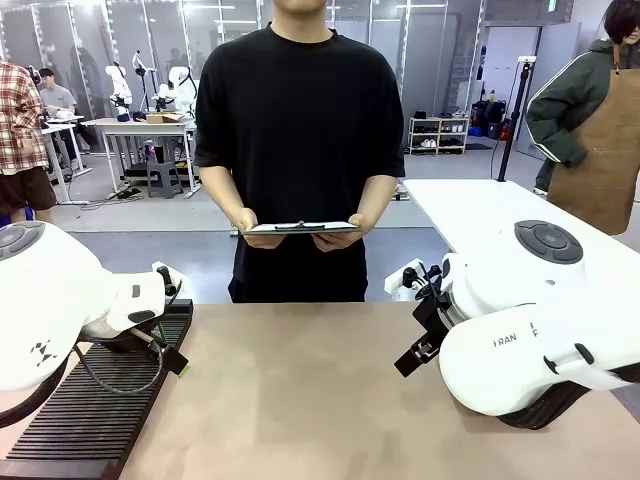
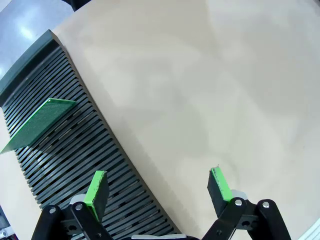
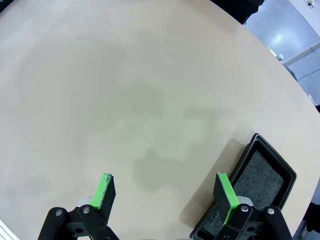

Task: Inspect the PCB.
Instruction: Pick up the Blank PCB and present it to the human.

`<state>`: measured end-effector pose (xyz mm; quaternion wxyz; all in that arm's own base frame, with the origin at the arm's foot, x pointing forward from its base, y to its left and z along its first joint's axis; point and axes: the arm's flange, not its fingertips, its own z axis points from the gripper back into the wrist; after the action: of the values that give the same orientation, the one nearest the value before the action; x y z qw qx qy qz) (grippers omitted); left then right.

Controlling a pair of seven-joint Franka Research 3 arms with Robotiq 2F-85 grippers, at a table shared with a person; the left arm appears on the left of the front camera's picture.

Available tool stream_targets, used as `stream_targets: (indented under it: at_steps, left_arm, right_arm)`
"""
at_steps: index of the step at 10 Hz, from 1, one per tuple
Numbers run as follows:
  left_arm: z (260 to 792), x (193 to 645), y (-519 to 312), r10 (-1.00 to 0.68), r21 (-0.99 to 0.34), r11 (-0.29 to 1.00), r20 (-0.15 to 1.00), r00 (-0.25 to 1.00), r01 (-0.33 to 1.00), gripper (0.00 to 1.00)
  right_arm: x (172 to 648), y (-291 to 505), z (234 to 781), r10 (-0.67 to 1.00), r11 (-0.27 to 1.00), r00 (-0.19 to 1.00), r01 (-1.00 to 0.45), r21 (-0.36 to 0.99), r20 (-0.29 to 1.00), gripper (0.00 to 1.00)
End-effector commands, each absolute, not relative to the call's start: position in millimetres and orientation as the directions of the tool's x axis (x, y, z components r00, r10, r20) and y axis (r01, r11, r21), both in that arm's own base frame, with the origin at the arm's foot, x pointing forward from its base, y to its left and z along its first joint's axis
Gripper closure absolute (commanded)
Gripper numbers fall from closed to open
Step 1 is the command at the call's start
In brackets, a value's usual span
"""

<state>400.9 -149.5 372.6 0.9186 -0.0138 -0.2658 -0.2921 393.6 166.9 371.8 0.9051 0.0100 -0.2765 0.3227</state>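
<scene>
The PCB (image 2: 41, 121), a thin green dotted board, stands tilted on edge in the slots of a black ribbed rack (image 2: 75, 150). My left gripper (image 2: 159, 187) hangs open over the rack's near edge and the bare tabletop, well short of the board, with nothing between its green pads (image 2: 98, 189). My right gripper (image 3: 165, 194) is also open and holds nothing above the tan table. In the front view the left arm (image 1: 60, 310) sits over the rack (image 1: 90, 410) and the right arm (image 1: 540, 340) is at the right.
A person in a black shirt stands at the far side, holding a clipboard (image 1: 300, 228) flat in both hands. A black rectangular tray (image 3: 260, 180) with a grey foam floor lies by my right gripper's right finger. Tan tabletop (image 1: 300, 400) spreads between the arms.
</scene>
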Motion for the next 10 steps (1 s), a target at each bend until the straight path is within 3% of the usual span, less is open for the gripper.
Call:
stream_targets:
  at_steps: [1,4,6,10]
  left_arm:
    - [372.6,401.0,-149.4,-0.529,0.130,0.829,0.497,0.688,0.544,0.00]
    - [372.6,400.9,-149.5,-0.529,0.130,0.829,0.496,0.688,0.544,0.00]
    - [417.9,406.3,-133.5,-0.559,0.092,0.800,0.472,0.681,0.593,0.00]
    - [523.6,375.6,-77.1,-0.519,-0.234,0.719,0.444,0.730,0.654,0.00]
  right_arm:
    - [393.6,166.9,371.8,0.577,0.793,0.640,-0.589,-0.159,0.508,0.00]
    - [393.6,166.9,371.8,0.579,0.791,0.639,-0.590,-0.160,0.507,0.00]
    - [393.8,149.1,415.7,0.582,0.788,0.669,-0.605,-0.116,0.462,0.00]
    - [367.6,71.5,520.4,0.534,0.761,0.736,-0.633,0.143,0.416,0.00]
